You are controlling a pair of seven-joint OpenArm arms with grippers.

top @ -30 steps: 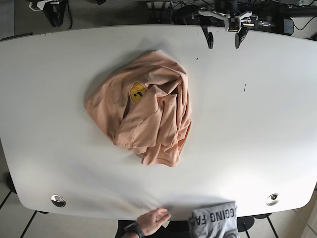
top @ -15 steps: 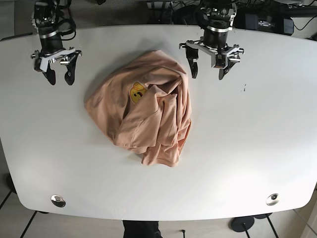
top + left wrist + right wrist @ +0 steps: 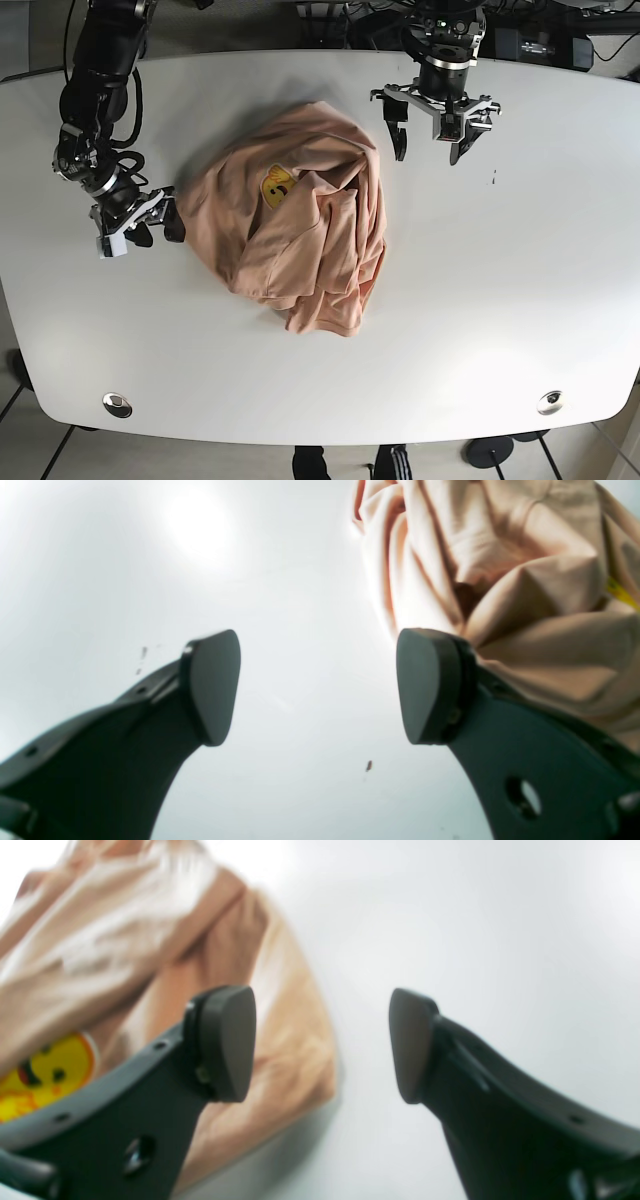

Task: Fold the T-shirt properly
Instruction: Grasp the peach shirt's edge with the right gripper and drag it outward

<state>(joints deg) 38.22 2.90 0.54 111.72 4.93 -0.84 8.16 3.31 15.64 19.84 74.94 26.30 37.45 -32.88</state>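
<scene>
A crumpled peach T-shirt (image 3: 290,215) with a yellow emoji print (image 3: 278,186) lies bunched in the middle of the white table (image 3: 520,280). My left gripper (image 3: 430,150) is open just off the shirt's upper right edge; in the left wrist view (image 3: 320,690) the shirt (image 3: 510,570) lies beside and behind one finger (image 3: 430,690). My right gripper (image 3: 158,230) is open at the shirt's left edge; in the right wrist view (image 3: 320,1045) the shirt (image 3: 150,965) and its emoji (image 3: 45,1075) lie behind one finger (image 3: 225,1040).
Two round metal fittings (image 3: 117,405) (image 3: 549,402) sit near the table's front corners. A small dark mark (image 3: 493,177) is on the table to the right. A person's feet (image 3: 350,465) show below the front edge. Cables and equipment (image 3: 540,40) lie behind the table.
My right arm has swung from the far left corner down to the shirt's left edge. My left gripper has shifted slightly toward the front edge. The person's hand left the front edge.
</scene>
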